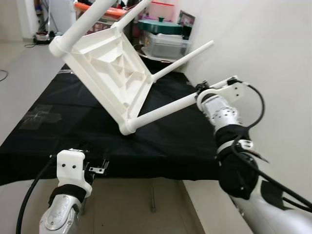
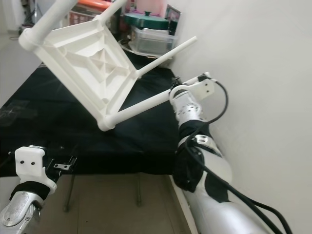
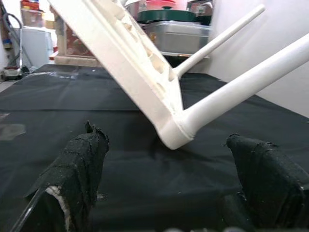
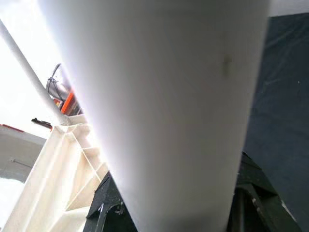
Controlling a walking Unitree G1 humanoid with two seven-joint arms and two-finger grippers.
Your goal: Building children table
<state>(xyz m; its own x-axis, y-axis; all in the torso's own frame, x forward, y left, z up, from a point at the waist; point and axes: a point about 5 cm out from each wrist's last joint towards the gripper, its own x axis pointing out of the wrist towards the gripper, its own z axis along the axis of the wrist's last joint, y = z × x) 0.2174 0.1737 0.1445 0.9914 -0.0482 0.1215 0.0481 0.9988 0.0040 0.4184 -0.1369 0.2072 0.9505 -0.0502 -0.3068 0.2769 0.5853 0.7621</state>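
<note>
A white plastic children's table [image 1: 105, 68] hangs tilted in the air above a black-covered worktop [image 1: 58, 122], its ribbed underside facing me. Several round white legs stick out from it. My right gripper [image 1: 199, 95] is shut partway along the near leg [image 1: 165, 109] and holds the whole table up by the right wall. In the right wrist view that leg [image 4: 164, 96] runs between the black fingers [image 4: 104, 203]. My left gripper [image 1: 97, 167] sits low at the worktop's front edge, open, its padded fingers [image 3: 79, 164] wide apart below the table's lower corner [image 3: 174, 135].
A white wall [image 1: 273, 48] runs close along the right side. Plastic storage boxes and a green lid [image 1: 163, 34] are stacked at the worktop's far end. Grey floor [image 1: 19, 63] lies to the left, and a metal support [image 1: 152, 195] stands under the front edge.
</note>
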